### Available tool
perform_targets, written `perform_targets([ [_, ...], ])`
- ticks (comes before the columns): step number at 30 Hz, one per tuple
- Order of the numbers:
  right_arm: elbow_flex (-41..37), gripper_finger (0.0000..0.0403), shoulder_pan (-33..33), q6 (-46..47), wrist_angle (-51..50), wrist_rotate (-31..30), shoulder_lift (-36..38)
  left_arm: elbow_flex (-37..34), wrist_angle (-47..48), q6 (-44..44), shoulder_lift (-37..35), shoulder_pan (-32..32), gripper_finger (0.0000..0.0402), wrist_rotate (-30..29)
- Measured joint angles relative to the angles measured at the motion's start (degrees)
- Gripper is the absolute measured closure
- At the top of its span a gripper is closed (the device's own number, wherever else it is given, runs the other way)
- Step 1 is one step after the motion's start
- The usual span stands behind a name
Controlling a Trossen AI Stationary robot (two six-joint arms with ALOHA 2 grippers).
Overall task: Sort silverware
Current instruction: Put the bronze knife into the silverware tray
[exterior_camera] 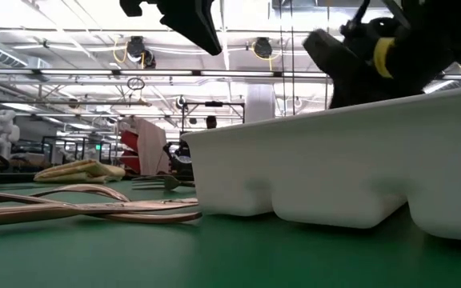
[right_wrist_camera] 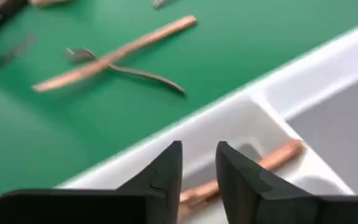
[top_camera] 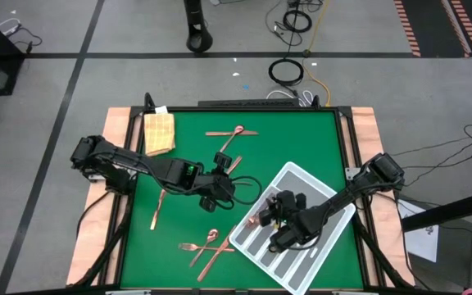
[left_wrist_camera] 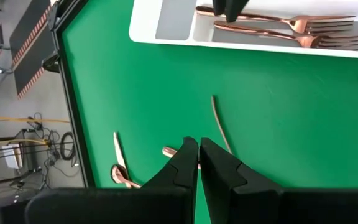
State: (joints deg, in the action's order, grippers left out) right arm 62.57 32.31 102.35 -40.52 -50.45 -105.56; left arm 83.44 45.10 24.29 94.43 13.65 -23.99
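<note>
Copper silverware lies scattered on the green table: two pieces near the far edge, one on the left, and a crossed cluster near the near edge. The white-and-grey tray lies slanted on the right. It holds two forks and a copper handle. My left gripper hovers shut over the table's middle, above a thin copper piece. My right gripper is open above the tray's compartment with the handle, which runs below the gap between its fingers.
A folded yellow cloth lies at the far left corner of the table. Wooden boards border the table on the left and right. In the low view the tray wall stands close to the near edge, with silverware to its left.
</note>
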Motion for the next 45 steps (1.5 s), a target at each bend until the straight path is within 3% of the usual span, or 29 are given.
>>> perform_targets([
  [6, 1.23, 0.0285, 1.31, 5.18, -11.94, 2.74, 1.95, 0.00, -1.06, -3.69, 0.01, -0.16, 0.0378, 1.70],
  [9, 4.70, 0.0282, 1.63, 2.04, -18.72, 2.34, 5.10, 0.00, -2.16, -9.45, -0.83, -0.69, 0.0378, 9.09],
  [14, 11.90, 0.0282, 1.58, -5.57, -31.87, 2.21, 9.84, -0.63, -2.47, -33.25, -1.45, -2.10, 0.0378, 25.57],
  [16, 14.06, 0.0282, 1.79, -6.68, -37.76, 2.20, 11.62, -1.88, -1.10, -39.45, -1.53, -0.67, 0.0378, 27.86],
  [20, 14.88, 0.0282, 2.89, -7.25, -46.28, 2.31, 15.32, -5.31, 4.89, -47.58, -1.51, 5.70, 0.0378, 27.87],
  [24, 14.73, 0.0282, 4.70, -8.90, -49.38, 2.55, 18.67, -9.27, 3.01, -53.91, -1.44, 14.13, 0.0378, 24.15],
  [30, 14.40, 0.0282, 5.97, -12.33, -49.45, 1.64, 21.83, -14.38, -4.25, -65.57, -1.46, 24.19, 0.0378, 8.97],
  [32, 14.40, 0.0282, 6.00, -13.45, -49.49, 0.73, 22.19, -15.50, -5.28, -68.27, -1.46, 25.44, 0.0378, 7.38],
  [36, 14.40, 0.0282, 6.00, -16.11, -49.47, -0.26, 22.18, -17.18, -5.42, -67.53, -1.46, 26.51, 0.0378, 11.80],
  [39, 14.40, 0.0282, 6.00, -17.36, -49.48, -0.43, 22.18, -17.40, -6.42, -67.30, -1.05, 26.53, 0.0378, 11.97],
  [45, 14.39, 0.0282, 6.08, -18.74, -49.48, -0.16, 22.18, -17.38, -20.88, -73.44, 0.97, 24.15, 0.0378, 11.78],
])
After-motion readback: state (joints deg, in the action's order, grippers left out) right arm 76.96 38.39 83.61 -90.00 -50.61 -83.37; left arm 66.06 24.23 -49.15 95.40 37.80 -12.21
